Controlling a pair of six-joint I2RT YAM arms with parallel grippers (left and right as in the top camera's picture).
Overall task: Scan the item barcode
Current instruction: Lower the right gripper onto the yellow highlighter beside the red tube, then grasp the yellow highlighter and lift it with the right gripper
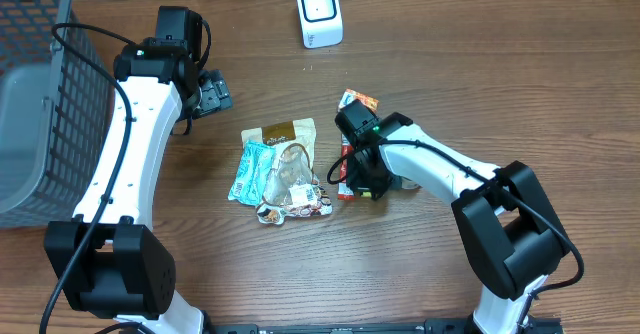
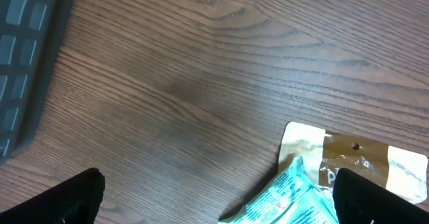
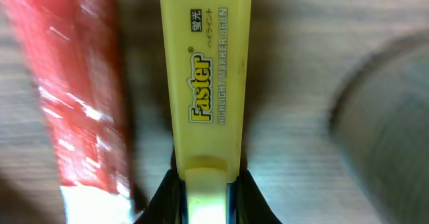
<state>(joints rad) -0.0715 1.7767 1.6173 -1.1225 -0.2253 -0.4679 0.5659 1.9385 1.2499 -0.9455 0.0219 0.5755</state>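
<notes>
A yellow highlighter marker with "Faster" printed on it runs up the middle of the right wrist view. My right gripper is shut on its lower end, a dark finger pressed on each side. From overhead the right gripper sits low over the table beside a red packet, and the marker is hidden under it. A white scanner stands at the back centre. My left gripper is open over bare wood, left of the packet pile. Its fingers stand wide apart with nothing between them.
A pile of packets lies mid-table, among them a teal one and a brown-and-cream one. A grey wire basket fills the left edge. A blurred grey round thing lies right of the marker.
</notes>
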